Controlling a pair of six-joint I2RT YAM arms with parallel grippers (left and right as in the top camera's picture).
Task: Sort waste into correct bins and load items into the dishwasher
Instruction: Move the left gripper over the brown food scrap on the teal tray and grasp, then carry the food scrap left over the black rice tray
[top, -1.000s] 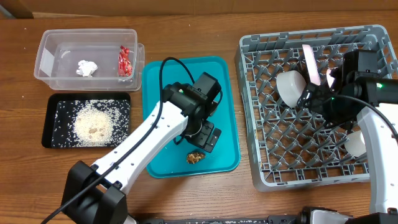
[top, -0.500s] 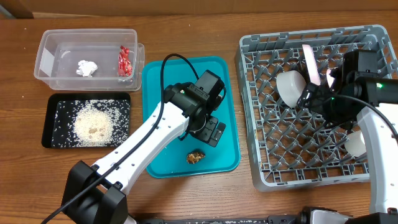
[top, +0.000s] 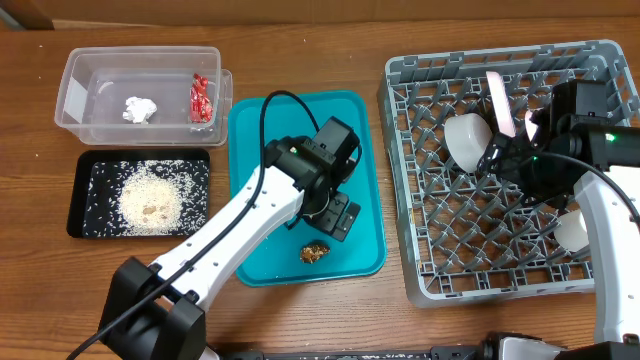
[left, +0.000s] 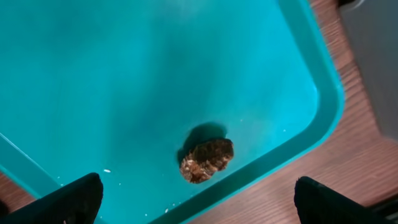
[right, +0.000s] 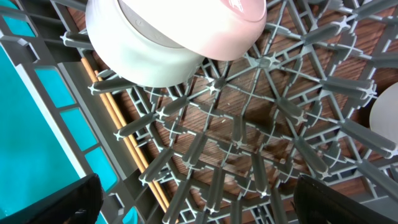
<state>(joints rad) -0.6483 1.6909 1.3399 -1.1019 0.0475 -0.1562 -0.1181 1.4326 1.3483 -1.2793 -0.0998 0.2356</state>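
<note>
A small brown food scrap (top: 317, 252) (left: 207, 159) lies near the front edge of the teal tray (top: 258, 150). My left gripper (top: 336, 216) (left: 200, 202) hovers open just above and behind it, holding nothing. The clear tub (top: 75, 95) holds a red wrapper (top: 201, 98) and a white tissue (top: 140, 109). Rice (top: 150, 197) lies in the black tray (top: 82, 200). My right gripper (top: 498, 158) (right: 199, 202) stands open and empty over the grey dish rack (top: 450, 255), beside a white bowl (top: 468, 140) (right: 155, 43). Two chopsticks (right: 121, 140) lie on the rack floor.
A pink-white dish (top: 497, 100) stands on edge at the back of the rack. Another white bowl (top: 572, 230) sits at the rack's right side. The left arm stretches from the table's front edge over the teal tray.
My left gripper has shifted slightly over the teal tray, first right, then back toward the scrap. The right arm has not moved.
</note>
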